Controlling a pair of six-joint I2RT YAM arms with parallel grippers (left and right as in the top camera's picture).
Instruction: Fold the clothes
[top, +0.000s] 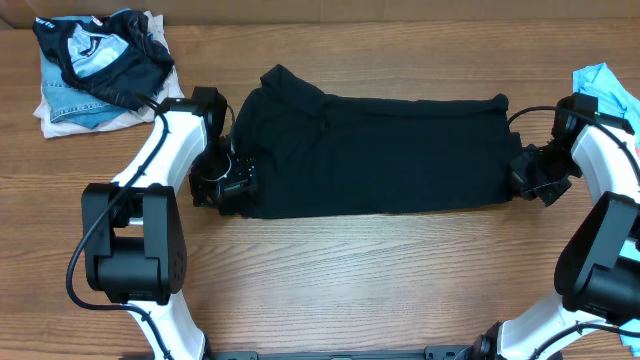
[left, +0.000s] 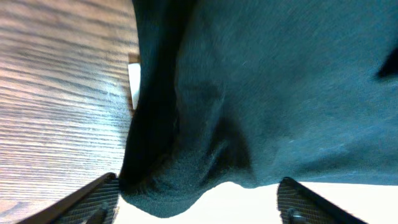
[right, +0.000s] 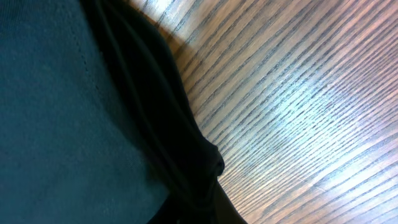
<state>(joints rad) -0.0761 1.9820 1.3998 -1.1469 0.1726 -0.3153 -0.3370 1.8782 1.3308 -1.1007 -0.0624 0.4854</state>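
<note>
The black T-shirt (top: 370, 150) lies flat across the middle of the table as a long folded band, with a sleeve bump at the back left. My left gripper (top: 232, 185) is at its front left corner. In the left wrist view the jaws (left: 196, 208) are wide open, with a bulge of the shirt's edge (left: 261, 81) between them and a small white patch (left: 134, 78) beside the fabric. My right gripper (top: 522, 175) is at the shirt's right edge. In the right wrist view, gathered folds of the shirt (right: 62, 93) run into the jaws (right: 211, 208), which look shut on it and are mostly hidden.
A pile of other clothes (top: 100, 65), black-and-pale-blue patterned, denim and white, sits at the back left corner. A light blue garment (top: 605, 88) lies at the far right edge behind my right arm. Bare wood tabletop (top: 370, 270) runs along the front.
</note>
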